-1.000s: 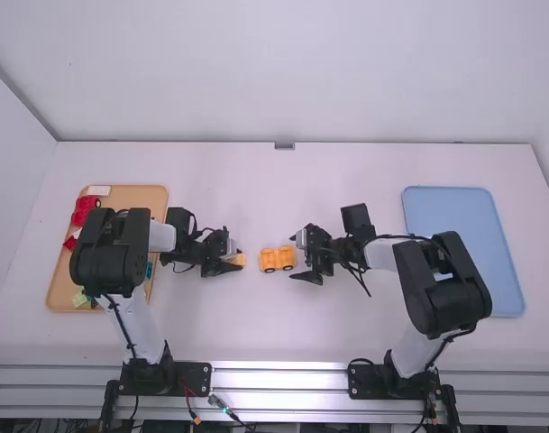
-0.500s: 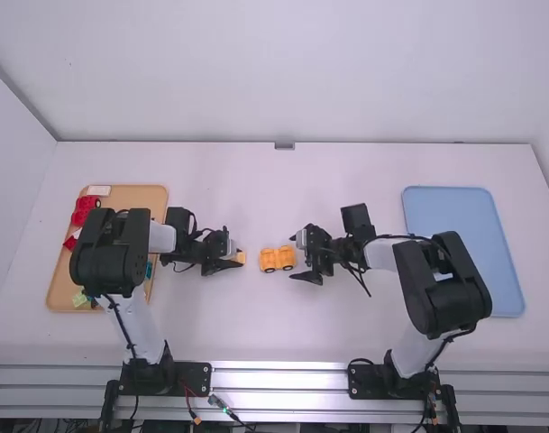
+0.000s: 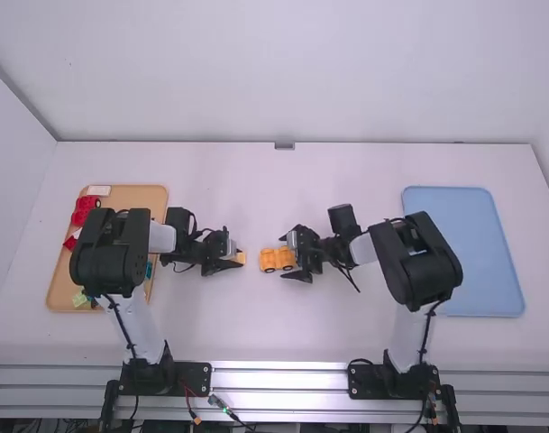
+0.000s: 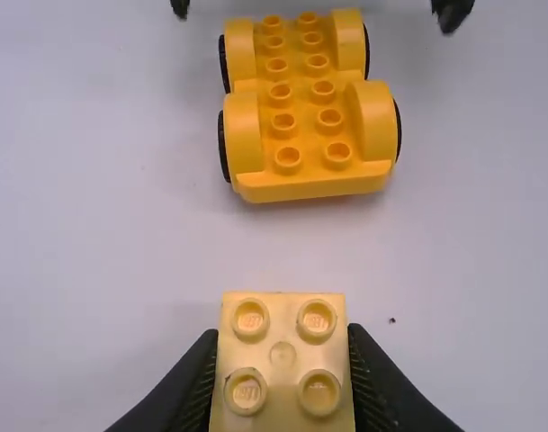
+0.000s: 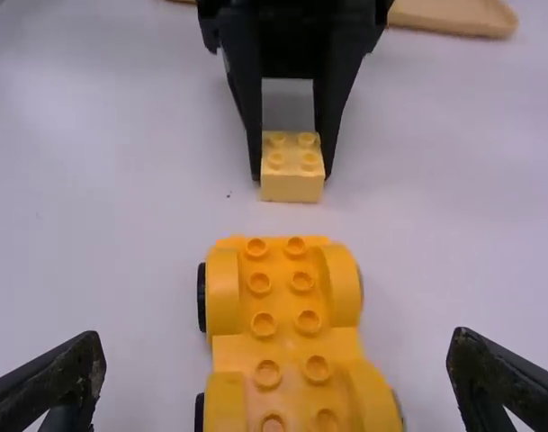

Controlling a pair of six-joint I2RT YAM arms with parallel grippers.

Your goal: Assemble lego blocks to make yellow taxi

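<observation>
Centre of the counter [image 3: 238, 334]: yellow wheeled base [image 5: 287, 346], upright, wheels at its near and far sides, studs up. Right end effector [image 5: 276, 342] stands wide at the base's right end, one finger near, one far, both apart from it. Left end effector [image 4: 282, 331] is narrow, clamped on the sides of a pale yellow brick [image 4: 282, 387], studs up, just left of the base; cannot tell whether the brick touches the counter. Handling, judged: both parts light, rigid hard plastic, smooth and somewhat slippery, not fragile. Base is liable to roll left or right; best hold is across its near and far sides, low and square, leaving the studs free. Brick suits its present side grip; needs level pressing onto the studs. Containers: tan tray [image 3: 134, 194] at left, partly behind the left arm, holds a green piece [image 3: 78, 299] near, a blue piece [image 3: 149, 270] at its right side, red pieces [image 3: 85, 209] farther back, a whitish piece [image 3: 98, 190] at the far edge. Blue tray [image 3: 427, 198] lies at right.
</observation>
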